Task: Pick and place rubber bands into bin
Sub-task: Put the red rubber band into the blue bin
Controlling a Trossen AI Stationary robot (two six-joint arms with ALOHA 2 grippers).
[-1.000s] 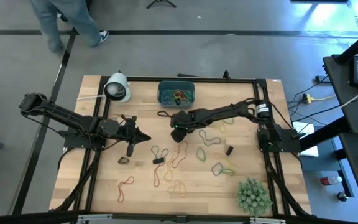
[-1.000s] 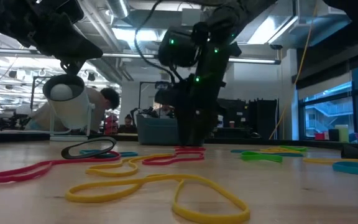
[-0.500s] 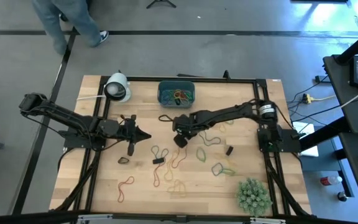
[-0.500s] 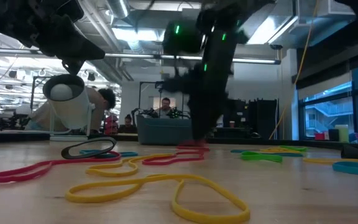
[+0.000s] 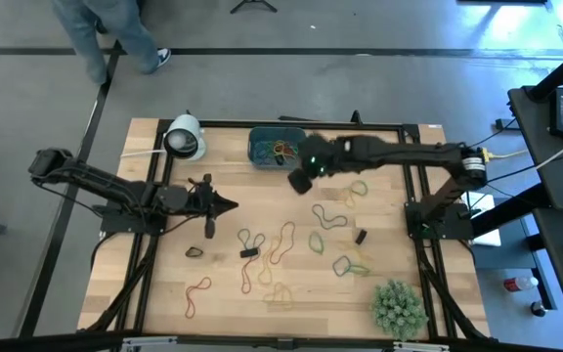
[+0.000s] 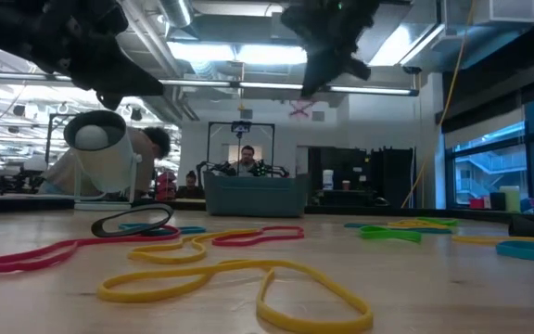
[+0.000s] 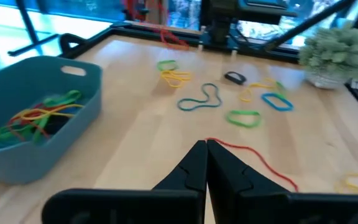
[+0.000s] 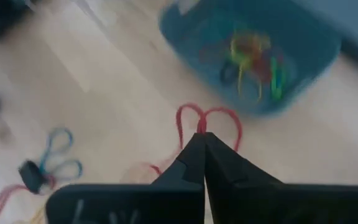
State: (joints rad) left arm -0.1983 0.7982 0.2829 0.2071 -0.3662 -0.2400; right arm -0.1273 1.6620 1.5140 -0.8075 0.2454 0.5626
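Observation:
The teal bin (image 5: 278, 147) stands near the table's far edge with several coloured rubber bands inside; it also shows in the right wrist view (image 8: 303, 37). My right gripper (image 5: 301, 178) hangs high above the table just right of the bin, shut on a red rubber band (image 8: 207, 121). My left gripper (image 5: 229, 204) is shut and holds nothing, left of centre; a red band (image 7: 253, 158) lies on the wood just beyond its fingertips. Several loose rubber bands (image 5: 286, 242) lie flat across the middle of the table. My right gripper pinches the red rubber band between its two fingertips, at one spot on the strand (image 8: 201, 132). The fingers come from above, slanting down toward the bin. The band spreads in two small loops beyond the fingertips and hangs slack (image 6: 299, 109), clear of the table.
A white roll-like object (image 5: 184, 137) stands at the far left, left of the bin. A bushy green plant (image 5: 399, 308) sits at the near right corner. A small black piece (image 5: 360, 236) lies among the bands right of centre. A person (image 5: 106, 34) stands beyond the table.
My right gripper stood down on the table at the centre among the bands. It has risen high and swung toward the far edge, next to the bin, taking the red band up with it, clear of the wood.

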